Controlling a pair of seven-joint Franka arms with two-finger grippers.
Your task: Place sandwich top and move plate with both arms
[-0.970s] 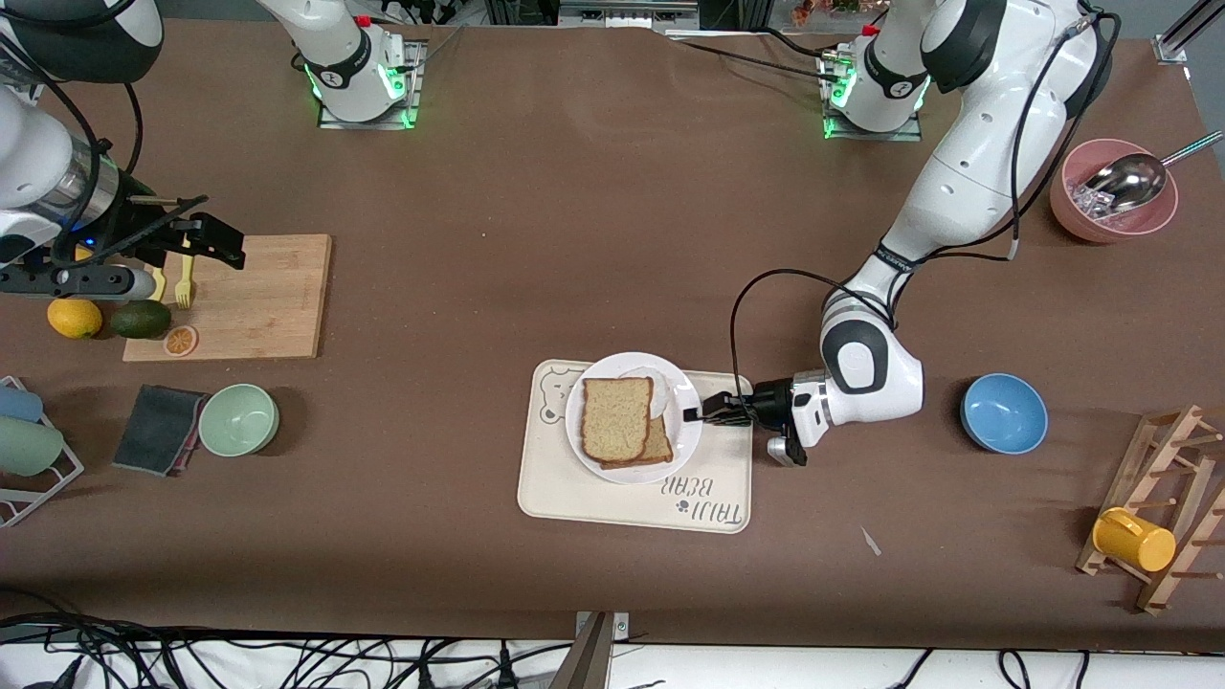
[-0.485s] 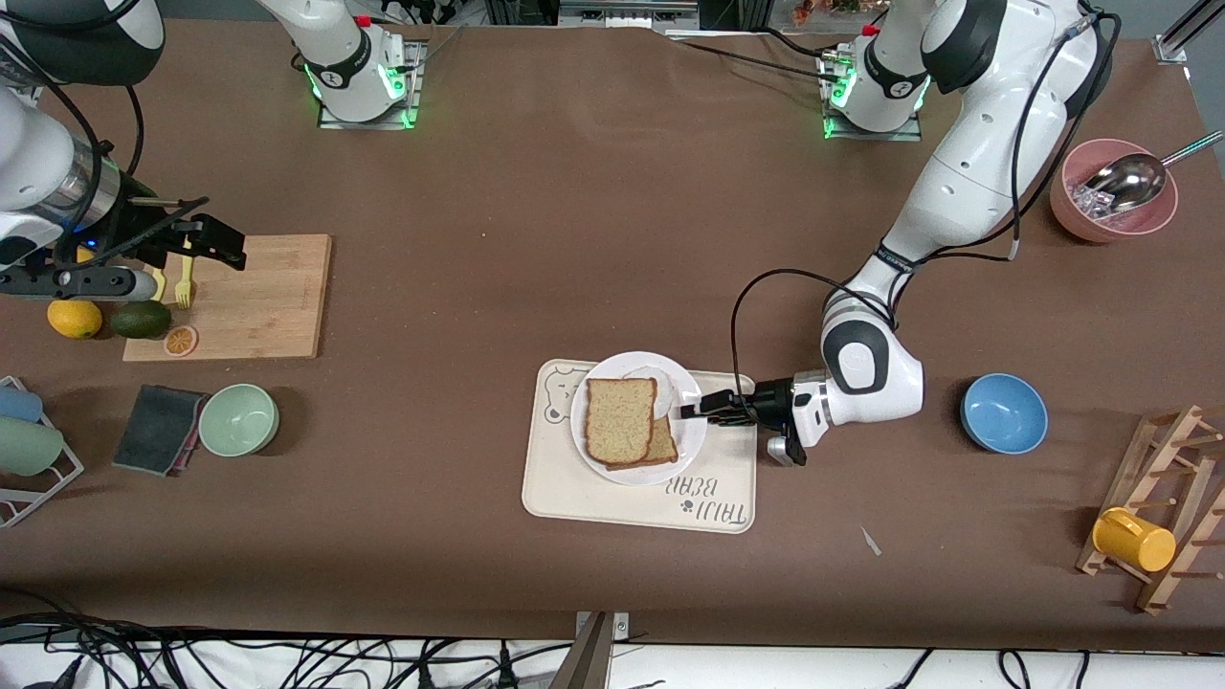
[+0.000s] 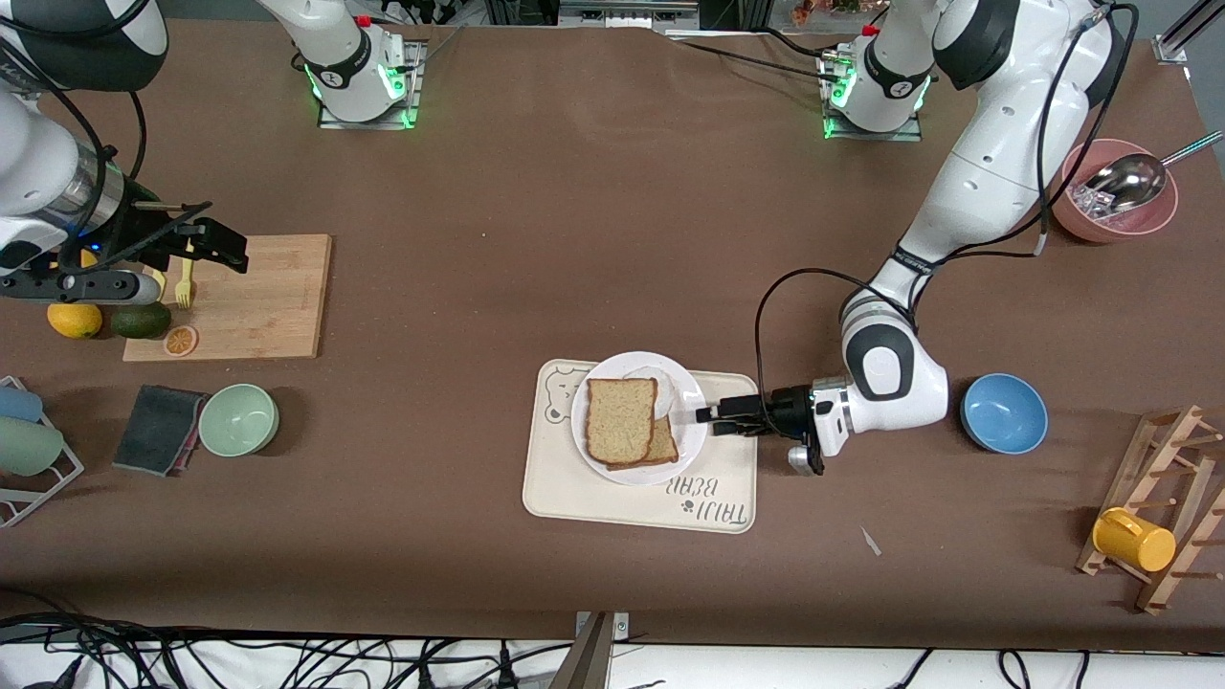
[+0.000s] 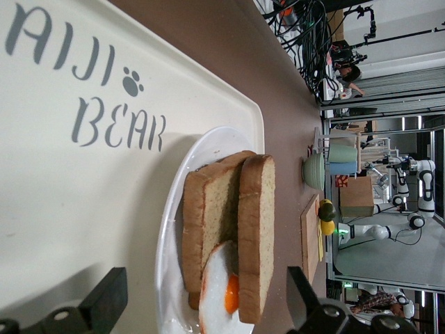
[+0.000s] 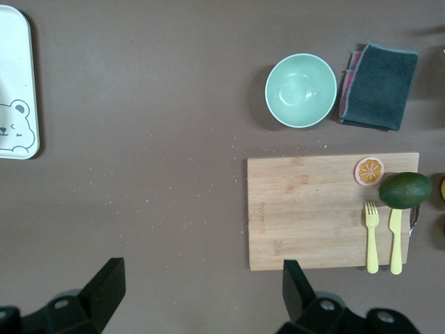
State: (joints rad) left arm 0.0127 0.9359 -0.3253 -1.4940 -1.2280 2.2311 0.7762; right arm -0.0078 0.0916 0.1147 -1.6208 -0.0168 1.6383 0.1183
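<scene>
Two white arms show in the front view. One plate [image 3: 598, 378] sits on one cream tray [image 3: 593, 498] near the middle of the table. Two bread slices lie on the plate. The sandwich top [image 3: 620, 418] is the lighter one, lying on the darker slice [image 3: 660, 448]. One egg [image 3: 665, 388] peeks out at the stack's 1 o'clock.

The left gripper [image 3: 703, 418] is low at the plate's 3 o'clock, just beside the rim. Its claw is open and holds nothing. The right gripper [image 3: 225, 244] hangs over the edge of one wooden board [image 3: 258, 297], at the plate's 10 o'clock. That arm waits. I count three bowls: a green bowl [image 3: 238, 419] at the plate's 9 o'clock, a blue bowl [image 3: 1004, 412] at 3 o'clock and a pink bowl [image 3: 1110, 196] at 2 o'clock.

The left wrist view shows the left gripper [image 4: 205, 313] with its two fingers [image 4: 104, 303] wide apart. The plate [image 4: 170, 209] edge is between them. The sandwich top [image 4: 256, 229] is the highest of the stack, the egg [image 4: 222, 292] sticks out under it, and the darker slice [image 4: 205, 223] is lowest.

The right wrist view shows the right gripper [image 5: 198, 299], its two fingers [image 5: 104, 289] spread wide with nothing between. Below it lie the board [image 5: 313, 209], one green bowl [image 5: 300, 90], one grey cloth [image 5: 379, 87], one yellow fork [image 5: 373, 236], one yellow knife [image 5: 395, 240], one avocado [image 5: 405, 189] and one orange slice [image 5: 368, 171].
</scene>
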